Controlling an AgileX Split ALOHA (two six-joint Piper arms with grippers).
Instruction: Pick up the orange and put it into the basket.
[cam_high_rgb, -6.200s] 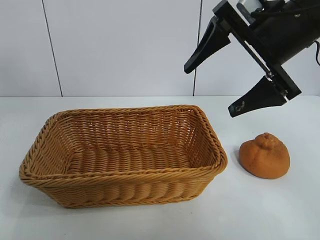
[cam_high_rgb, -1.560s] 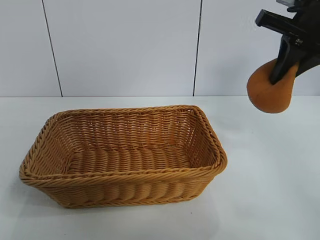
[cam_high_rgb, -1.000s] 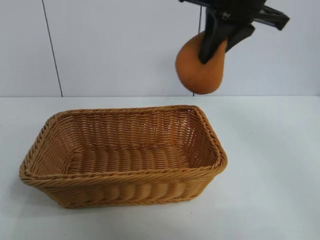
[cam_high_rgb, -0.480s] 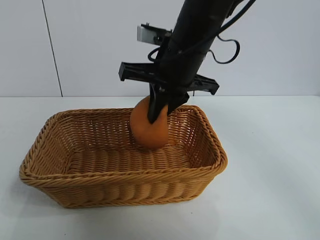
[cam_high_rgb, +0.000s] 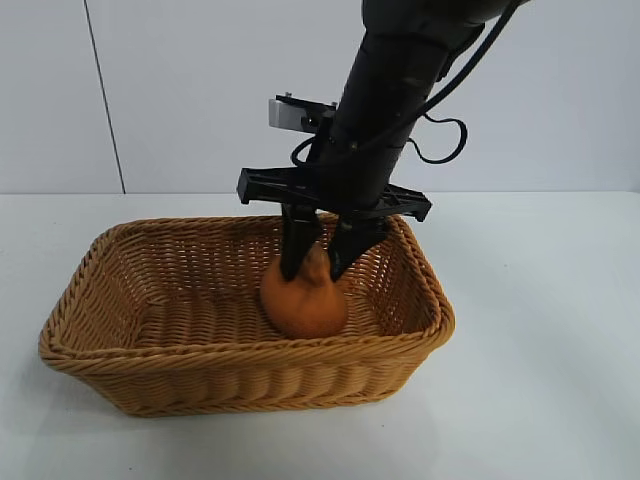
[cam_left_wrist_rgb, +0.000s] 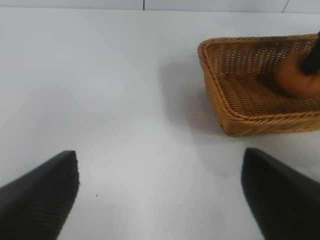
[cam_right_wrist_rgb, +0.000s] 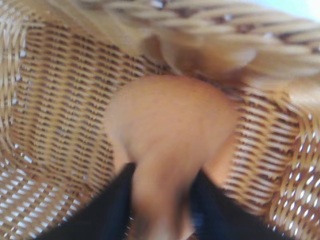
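**Orange lowered into basket; grip on its top now opening**

The right gripper (cam_high_rgb: 318, 252) points down into the basket (cam_high_rgb: 120, 345). Its jaws are opening around the upper part of the orange (cam_high_rgb: 303, 300), whose rounded bulk sits just below them, at or near the woven floor. The fruit stretched under the pinch: judged soft, light and matte, so unlikely to slip; the knobbed top served as the hold. The left gripper (cam_left_wrist_rgb: 160, 192) is parked well apart over the white surface (cam_left_wrist_rgb: 100, 100), jaws wide apart.

Count: one orange, one basket, two grippers.
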